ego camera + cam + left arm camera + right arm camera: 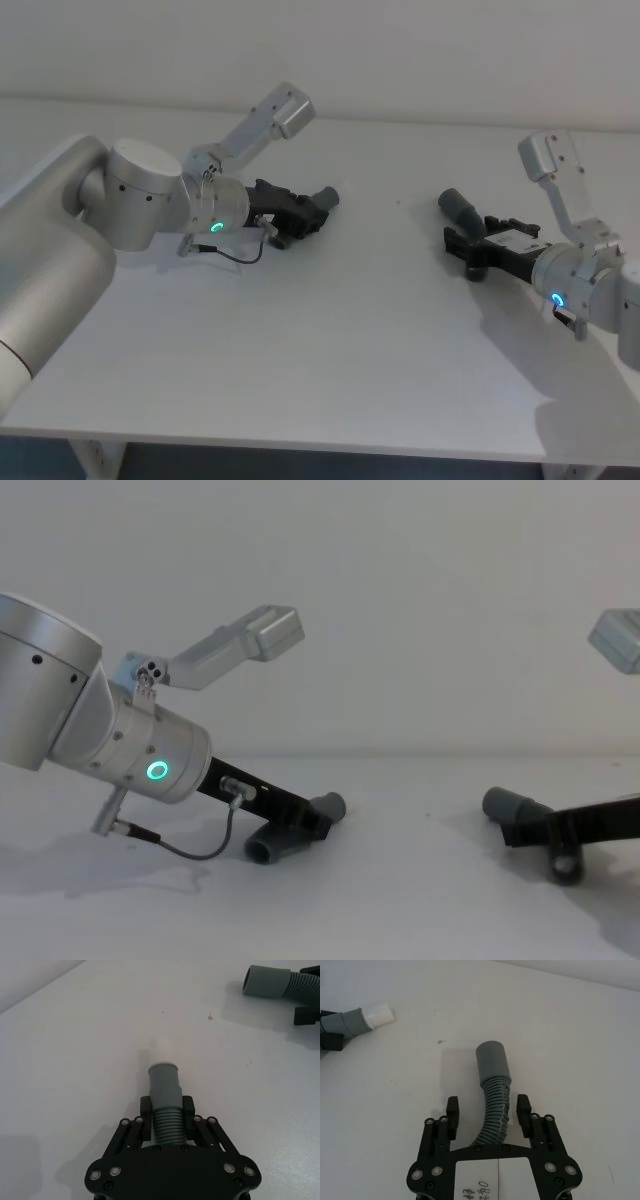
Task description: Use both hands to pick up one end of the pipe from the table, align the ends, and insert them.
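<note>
Head view, left side: the black two-fingered left pincer lies low over the plain white desk. It is clamped on the dark grey ribbed plastic pipe piece with the white tip, which points toward the middle.
Head view, right side: the black two-fingered right pincer sits at the dark grey ribbed plastic pipe piece with the wide socket. The two pieces are well apart.
Left wrist view, grip: the fingers pinch the ribs just behind the narrow grey collar, and the tip juts clear ahead. The hold looks centred.
Right wrist view, grip: the right pincer stands wide, its fingers on either side of the ribs with a gap on each side. The smooth socket collar lies ahead of them.
Right wrist view, step in hand: probably closing on this second piece. It would do best to close squarely and near the collar, since the ribbed part looks bendy and a grip far back could let the socket droop.
Chest view, attitude: both pieces tilt upward toward the middle. Whether the socket piece rests on the desk cannot be told.
Chest view, afterwards: the robot would need to lift both pieces and bring their axes into line before pushing.
</note>
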Available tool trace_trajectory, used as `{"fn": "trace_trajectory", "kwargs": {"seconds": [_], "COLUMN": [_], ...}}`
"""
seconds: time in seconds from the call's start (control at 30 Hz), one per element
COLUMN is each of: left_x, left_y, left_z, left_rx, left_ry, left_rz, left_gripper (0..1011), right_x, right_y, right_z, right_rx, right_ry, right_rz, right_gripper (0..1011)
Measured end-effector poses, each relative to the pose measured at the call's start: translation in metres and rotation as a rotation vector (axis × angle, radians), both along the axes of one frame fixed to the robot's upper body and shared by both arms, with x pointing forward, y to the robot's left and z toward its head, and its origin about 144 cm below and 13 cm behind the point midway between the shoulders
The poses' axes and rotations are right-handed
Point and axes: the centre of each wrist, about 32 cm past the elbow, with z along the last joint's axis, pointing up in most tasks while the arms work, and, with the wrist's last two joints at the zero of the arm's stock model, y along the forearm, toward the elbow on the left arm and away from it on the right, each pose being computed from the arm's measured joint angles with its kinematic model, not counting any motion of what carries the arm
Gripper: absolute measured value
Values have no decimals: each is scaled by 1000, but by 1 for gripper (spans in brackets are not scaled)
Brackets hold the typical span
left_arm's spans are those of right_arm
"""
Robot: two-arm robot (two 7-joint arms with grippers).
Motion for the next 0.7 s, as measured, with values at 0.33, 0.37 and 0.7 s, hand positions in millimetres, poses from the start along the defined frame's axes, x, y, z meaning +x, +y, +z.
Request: {"fn": "trace_trajectory", "kwargs": {"seconds": [0.33, 0.37, 0.7], "left_x": [0, 0, 0], "left_y": [0, 0, 0], "left_z": [0, 0, 0], "left_rx": [0, 0, 0], "left_ry": [0, 0, -1], "left_rz": [0, 0, 1], "left_gripper": [347, 347, 347], "right_x": [0, 0, 0], "right_y": [0, 0, 0], "right_z": [0, 0, 0], "right_rx": [1, 1, 2], "right_ry": [3, 3, 4], "right_rz": [-2, -2, -2], "right_gripper": [398, 372, 244]}}
